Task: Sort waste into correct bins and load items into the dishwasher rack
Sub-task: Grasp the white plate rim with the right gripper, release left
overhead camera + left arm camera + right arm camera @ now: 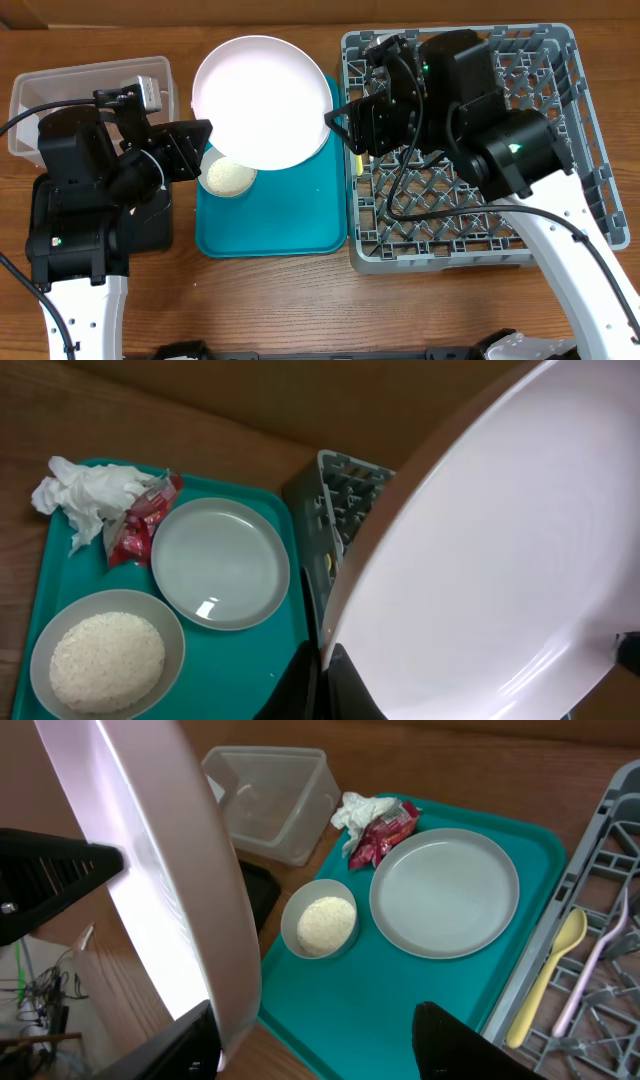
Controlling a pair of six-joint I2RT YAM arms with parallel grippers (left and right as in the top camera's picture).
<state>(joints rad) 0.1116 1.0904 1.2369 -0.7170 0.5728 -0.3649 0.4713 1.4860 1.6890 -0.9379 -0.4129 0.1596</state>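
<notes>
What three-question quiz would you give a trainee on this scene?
1. True or false: the grey bowl holds rice-like grains.
2. Which end effector clamps the white-pink plate? A) left B) right C) neither
3. Fill in: the yellow spoon lies in the ____.
Key: 1 true; 2 A, the left end effector; 3 dishwasher rack.
</notes>
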